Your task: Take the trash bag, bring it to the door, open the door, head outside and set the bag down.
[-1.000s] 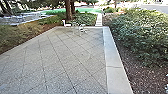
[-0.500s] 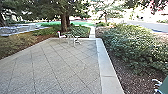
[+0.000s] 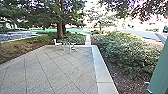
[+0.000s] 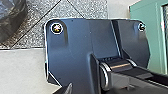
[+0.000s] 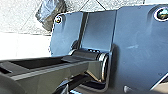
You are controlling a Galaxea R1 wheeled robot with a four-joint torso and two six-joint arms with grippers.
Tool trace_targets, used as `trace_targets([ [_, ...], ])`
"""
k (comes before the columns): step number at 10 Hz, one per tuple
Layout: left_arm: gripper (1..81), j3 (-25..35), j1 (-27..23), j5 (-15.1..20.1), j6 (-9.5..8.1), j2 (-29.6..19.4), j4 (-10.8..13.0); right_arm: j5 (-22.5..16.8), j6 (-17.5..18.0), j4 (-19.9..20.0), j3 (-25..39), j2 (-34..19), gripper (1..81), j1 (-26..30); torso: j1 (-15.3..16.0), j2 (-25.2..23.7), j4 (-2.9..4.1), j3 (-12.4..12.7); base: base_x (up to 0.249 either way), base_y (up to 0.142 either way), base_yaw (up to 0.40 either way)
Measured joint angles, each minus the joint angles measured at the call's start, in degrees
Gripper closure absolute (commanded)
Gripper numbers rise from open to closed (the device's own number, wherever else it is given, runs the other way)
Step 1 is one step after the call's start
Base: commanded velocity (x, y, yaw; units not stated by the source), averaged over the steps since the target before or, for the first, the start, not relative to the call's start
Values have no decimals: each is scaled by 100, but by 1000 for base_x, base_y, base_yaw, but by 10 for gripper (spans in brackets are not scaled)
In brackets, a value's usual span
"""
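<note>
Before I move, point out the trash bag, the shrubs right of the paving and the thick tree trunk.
Trash bag (image 4: 11, 20): left wrist view, middle of its visible side.
Shrubs (image 3: 126, 52): head view, mid-foliage.
Tree trunk (image 3: 60, 31): head view, middle of its bark.

Paving (image 3: 57, 72) with slanting joints covers the near and middle ground, edged on its right by a pale border strip (image 3: 101, 72), beyond which lie brown ground cover (image 3: 120, 76) and a mass of green shrubs (image 3: 127, 52). At the far end of the paving stands a white chair (image 3: 57, 43), other light furniture just to its right, a tree trunk (image 3: 60, 30) behind. Noted further off: a green strip (image 3: 77, 31), a narrow pale path (image 3: 88, 40) and, at far right, a grey roadway (image 3: 132, 33).
</note>
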Motion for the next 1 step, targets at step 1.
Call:
trace_targets([
  [1, 10, -13, 212, -307, 105, 127, 0, 15, 0, 39, -129, 90, 10, 17, -2, -2, 0, -15, 0, 0, 0],
])
